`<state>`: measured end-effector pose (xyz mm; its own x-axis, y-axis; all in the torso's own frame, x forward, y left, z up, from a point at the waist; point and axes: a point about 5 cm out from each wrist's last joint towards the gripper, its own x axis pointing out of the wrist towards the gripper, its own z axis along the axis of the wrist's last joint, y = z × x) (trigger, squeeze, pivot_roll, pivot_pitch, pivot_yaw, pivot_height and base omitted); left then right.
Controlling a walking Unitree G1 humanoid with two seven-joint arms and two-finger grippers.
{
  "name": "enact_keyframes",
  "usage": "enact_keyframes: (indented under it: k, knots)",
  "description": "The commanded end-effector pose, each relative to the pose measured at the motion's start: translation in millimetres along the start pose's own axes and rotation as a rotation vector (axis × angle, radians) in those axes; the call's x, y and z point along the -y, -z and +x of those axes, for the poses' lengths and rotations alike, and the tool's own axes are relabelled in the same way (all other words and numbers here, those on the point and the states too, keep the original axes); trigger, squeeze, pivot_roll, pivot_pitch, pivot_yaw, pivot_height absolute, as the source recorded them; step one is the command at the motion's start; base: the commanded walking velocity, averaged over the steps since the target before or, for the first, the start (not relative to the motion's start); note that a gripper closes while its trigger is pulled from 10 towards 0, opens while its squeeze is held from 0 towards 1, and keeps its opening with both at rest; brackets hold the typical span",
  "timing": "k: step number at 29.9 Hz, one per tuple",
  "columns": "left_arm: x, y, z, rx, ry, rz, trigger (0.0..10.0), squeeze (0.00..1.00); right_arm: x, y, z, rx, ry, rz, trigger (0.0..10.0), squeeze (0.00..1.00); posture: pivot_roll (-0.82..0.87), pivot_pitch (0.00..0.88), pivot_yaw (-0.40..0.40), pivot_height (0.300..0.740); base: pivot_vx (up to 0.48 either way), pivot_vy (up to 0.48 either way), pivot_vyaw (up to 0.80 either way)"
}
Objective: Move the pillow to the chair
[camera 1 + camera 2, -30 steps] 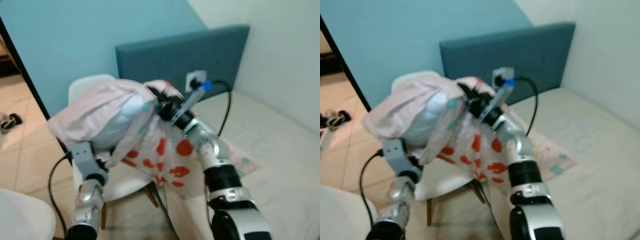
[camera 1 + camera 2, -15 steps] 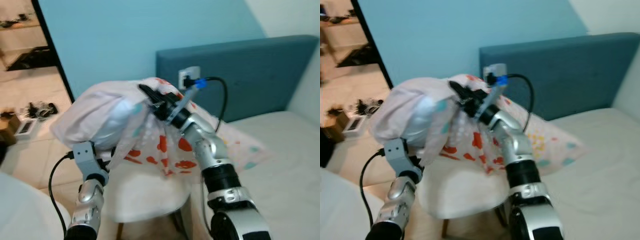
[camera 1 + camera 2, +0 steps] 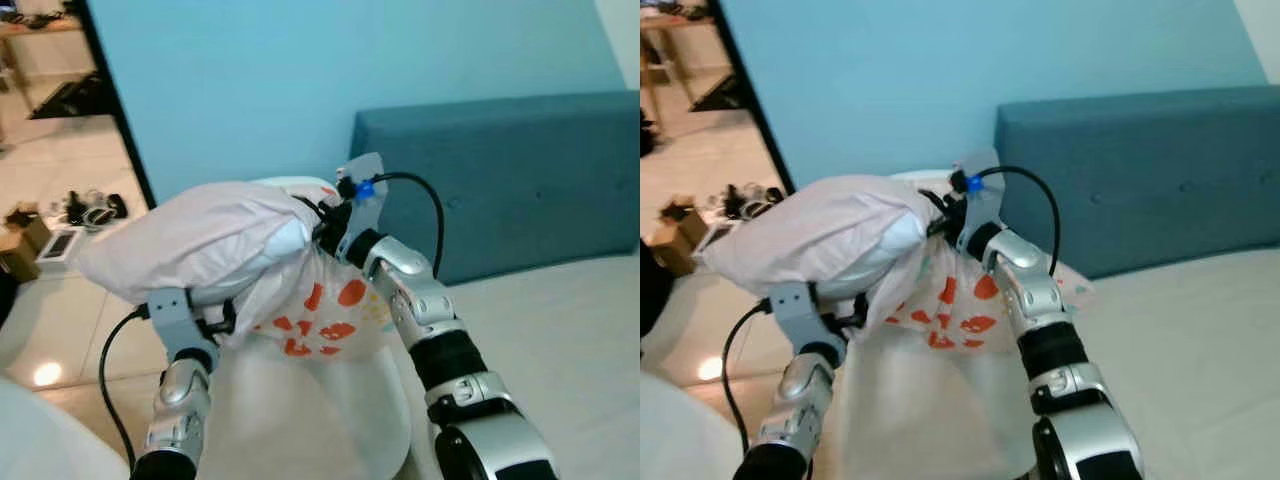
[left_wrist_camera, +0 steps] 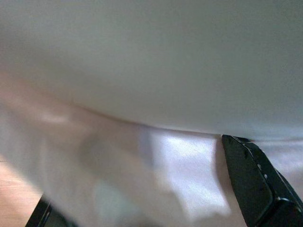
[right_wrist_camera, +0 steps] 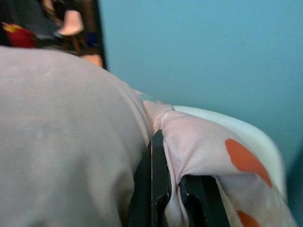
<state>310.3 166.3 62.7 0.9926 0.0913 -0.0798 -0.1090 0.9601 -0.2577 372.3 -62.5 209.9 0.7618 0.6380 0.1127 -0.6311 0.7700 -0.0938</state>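
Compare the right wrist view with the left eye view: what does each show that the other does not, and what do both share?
Right wrist view alone: the right gripper seen close up, its two black fingers pinching a fold of cloth.

Left eye view alone: the teal padded headboard, the white mattress, clutter on the tiled floor, and the left gripper under the pillow.

Both: the soft white pillow with orange-red spots, held up over the white moulded chair, and the blue wall.
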Motion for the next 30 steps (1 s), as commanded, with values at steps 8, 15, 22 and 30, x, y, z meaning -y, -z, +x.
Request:
enact_keyframes:
  k: [8,15,22,30]
  knots:
    - [-0.5,6.0,-2.8,-0.030,0.003,-0.006,10.0,0.00,-10.8,27.8,3.6,-0.206,-0.039,-0.318,10.0,0.00,0.14,0.000,0.025,0.734,0.000,0.000,0.00]
    - [1.7,8.9,-4.0,-0.045,0.004,-0.007,10.0,0.00,-43.7,79.9,-9.7,-0.427,-0.139,0.059,10.0,0.00,0.15,0.000,0.026,0.734,0.000,0.000,0.00]
    - [-3.7,10.6,-5.3,-0.063,-0.021,0.005,10.0,0.00,-49.8,126.8,-34.9,-0.717,-0.107,0.346,10.0,0.00,0.14,0.000,0.019,0.714,0.000,0.000,0.00]
    - [-17.7,21.4,-10.5,-0.148,-0.095,0.052,10.0,0.00,-58.5,152.1,-56.3,-0.829,-0.112,0.474,10.0,0.00,0.14,0.000,0.016,0.684,0.000,0.000,0.00]
